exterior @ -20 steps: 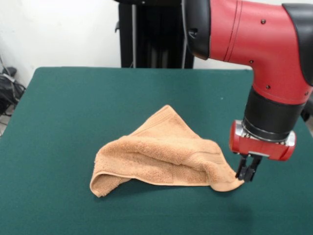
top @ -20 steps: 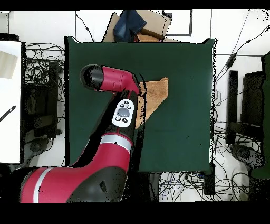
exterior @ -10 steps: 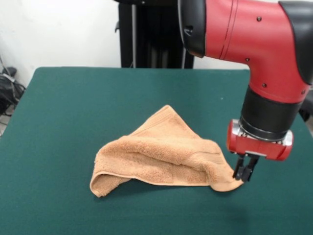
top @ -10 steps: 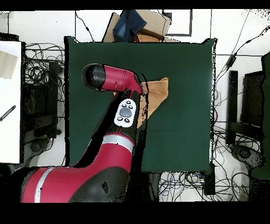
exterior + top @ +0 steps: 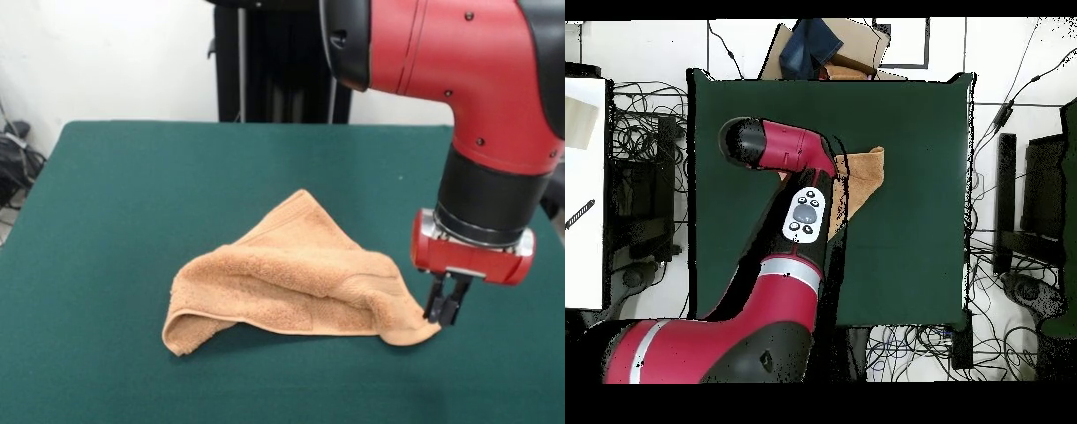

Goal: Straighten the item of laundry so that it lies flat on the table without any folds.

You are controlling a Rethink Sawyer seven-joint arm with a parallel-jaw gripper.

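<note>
Although the towel (image 5: 296, 283) is lying on the table (image 5: 132, 194), it is not flat: it is bunched into a rough triangle, with one layer folded over another and a loop opening at its near left end. It is sitting a little right of the middle of the green top in the front view, well away from every edge. Its right corner is running out into a thin tip, and the gripper (image 5: 444, 311) is standing exactly at this tip, with its dark fingers close together and pinching on the corner, as far as I am able to judge from the front view. In the overhead view the arm is covering most of the towel (image 5: 865, 175), so mainly its right part is showing.

I am judging the terry cloth to be light, soft and limp, so it is probably following any pull and is not keeping a shape by itself. A hemmed corner is looking like the best place to take it, because the edge there is thicker and is slipping less.

No containers are standing on the table. Beyond its far edge a cardboard box (image 5: 855, 45) is showing with dark blue cloth (image 5: 813, 45) on it.
</note>
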